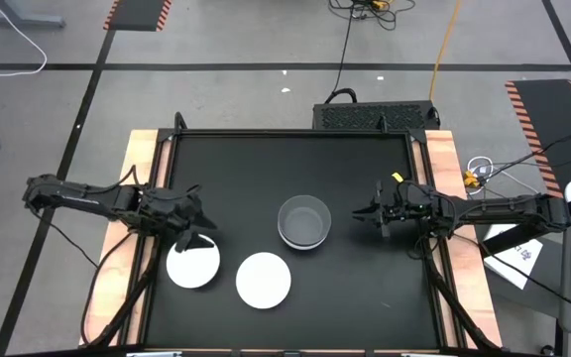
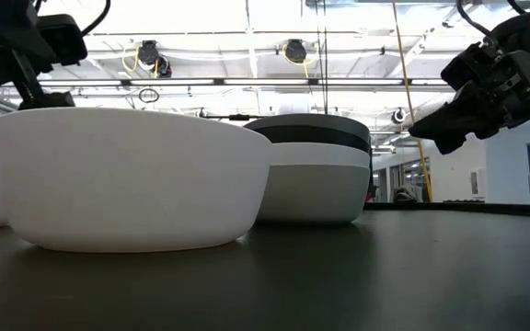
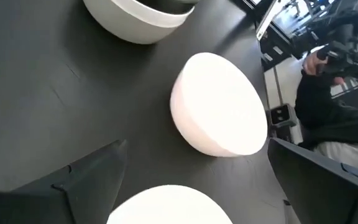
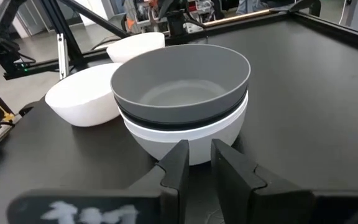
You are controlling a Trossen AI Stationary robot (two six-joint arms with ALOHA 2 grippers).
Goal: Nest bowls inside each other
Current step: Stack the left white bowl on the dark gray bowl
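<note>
A stack of nested bowls stands at the table's middle. The dark grey one is on top, with a black rim under it and pale bowls below. Two white bowls rest on their bases near the front edge, one left and one right. My left gripper hovers wide open over the left white bowl, its fingers on either side and touching nothing. My right gripper is just right of the stack, fingers almost together, and touches nothing.
The black mat has free room right of the stack and along its far side. Wooden rails border the table. A person in dark clothes shows beyond the table's edge in the left wrist view.
</note>
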